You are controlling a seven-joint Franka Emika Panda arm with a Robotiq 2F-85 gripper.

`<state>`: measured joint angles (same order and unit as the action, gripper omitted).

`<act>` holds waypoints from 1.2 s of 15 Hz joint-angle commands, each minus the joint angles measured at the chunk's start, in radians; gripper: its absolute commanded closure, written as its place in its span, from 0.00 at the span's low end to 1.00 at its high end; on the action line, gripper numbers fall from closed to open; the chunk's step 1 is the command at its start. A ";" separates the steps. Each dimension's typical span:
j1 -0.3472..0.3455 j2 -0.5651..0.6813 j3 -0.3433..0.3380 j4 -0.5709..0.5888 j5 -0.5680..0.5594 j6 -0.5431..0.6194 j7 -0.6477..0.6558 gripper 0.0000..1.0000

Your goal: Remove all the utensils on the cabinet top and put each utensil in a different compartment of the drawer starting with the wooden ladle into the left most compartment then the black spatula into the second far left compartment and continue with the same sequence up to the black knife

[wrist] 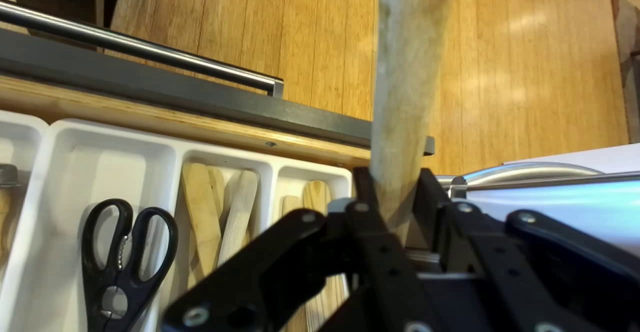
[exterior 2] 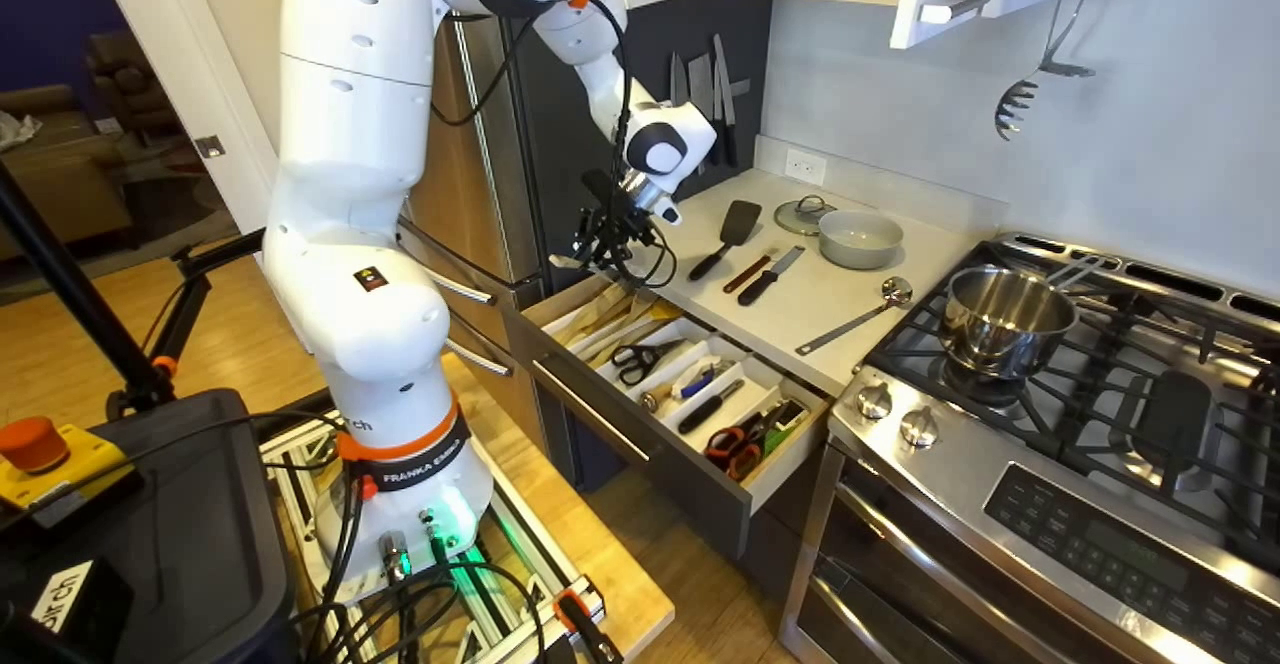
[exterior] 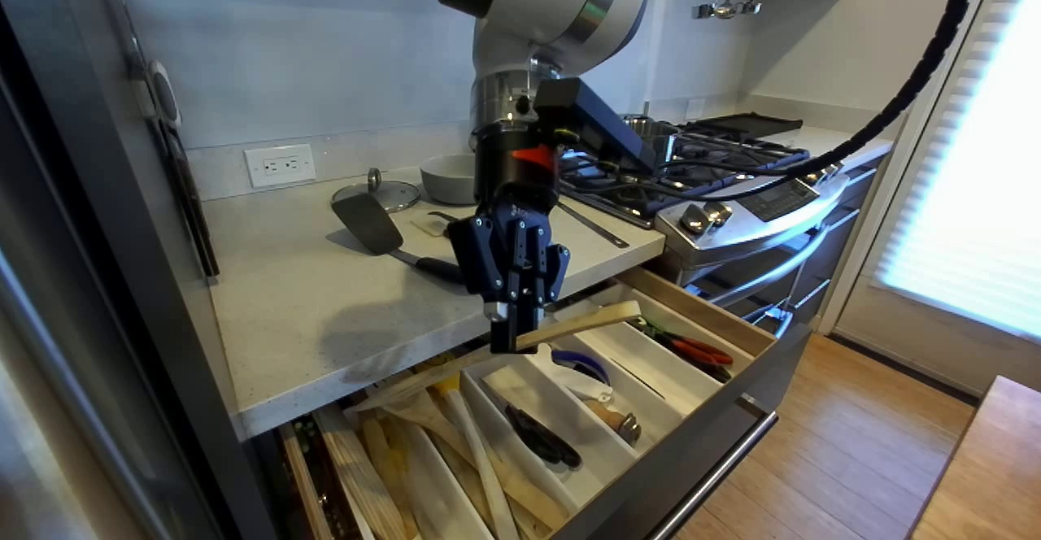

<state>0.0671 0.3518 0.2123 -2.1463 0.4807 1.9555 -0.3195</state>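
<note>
Though losing one end at wrist view's twelve o'clock, find wooden utensil (wrist: pixel 407 87) above drawer (exterior: pixel 732 410), clamped in tool (exterior: pixel 516 337); in an exterior view, spot pale worktop (exterior: pixel 268 320) at its nine, stove (exterior: pixel 740 235) at two.

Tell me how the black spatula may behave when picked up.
The black spatula is unlikely to roll, given its broad, flat blade. The blade looks thin, so it may flex slightly. Held by its handle, it may dip at the wide blade end.
</note>
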 commanded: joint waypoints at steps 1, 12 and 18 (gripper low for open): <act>0.018 0.048 -0.005 0.011 0.005 0.073 0.013 0.94; 0.042 0.149 0.002 0.057 -0.037 0.246 0.046 0.94; 0.048 0.181 0.012 0.073 -0.054 0.318 0.056 0.44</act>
<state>0.1116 0.5118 0.2164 -2.0874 0.4513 2.2393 -0.2935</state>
